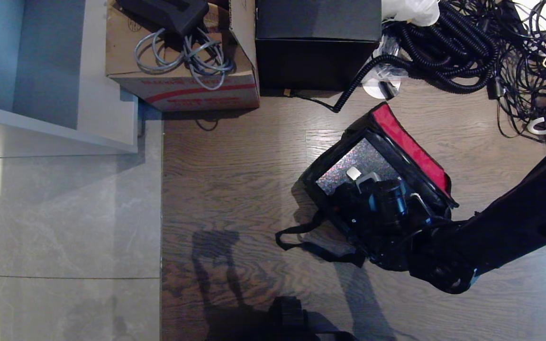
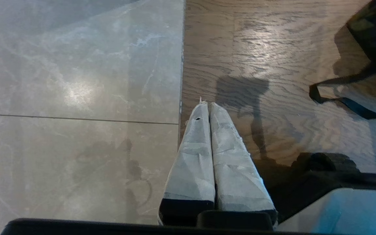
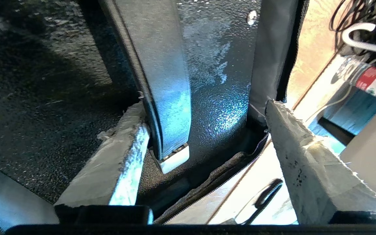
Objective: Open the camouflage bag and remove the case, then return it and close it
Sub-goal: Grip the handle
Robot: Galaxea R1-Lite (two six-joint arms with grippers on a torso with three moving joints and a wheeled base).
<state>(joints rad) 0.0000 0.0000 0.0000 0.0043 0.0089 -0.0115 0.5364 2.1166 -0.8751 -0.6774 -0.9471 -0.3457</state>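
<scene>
1. Head view: the camouflage bag [image 1: 349,189] lies on the wooden floor [image 1: 235,180], right of centre, with its red-lined flap [image 1: 410,144] thrown open toward the far right. The case [image 1: 356,166] sits inside the bag, its speckled, glittery face showing in the opening. The right pincer [image 1: 372,182] reaches into the bag's near end from the right, just over the case; its white-wrapped fingertips stand apart. The bag's black strap [image 1: 301,239] trails on the floor to the left. A black cube box [image 1: 318,42] and a cardboard box [image 1: 183,61] stand farther back, with coiled cables [image 1: 467,47] at far right.

2. Left wrist view: the left pincer [image 2: 206,106] hangs above the seam between grey tile and wood, well apart from the bag, its two wrapped fingers pressed together.

3. Right wrist view: the right pincer [image 3: 204,112] is spread wide astride the case's black bar handle [image 3: 163,75]. One finger [image 3: 126,143] touches the handle's side near its silver end; the other [image 3: 292,137] stands apart, beside the bag's grey inner wall [image 3: 266,55]. Nothing is clamped.
</scene>
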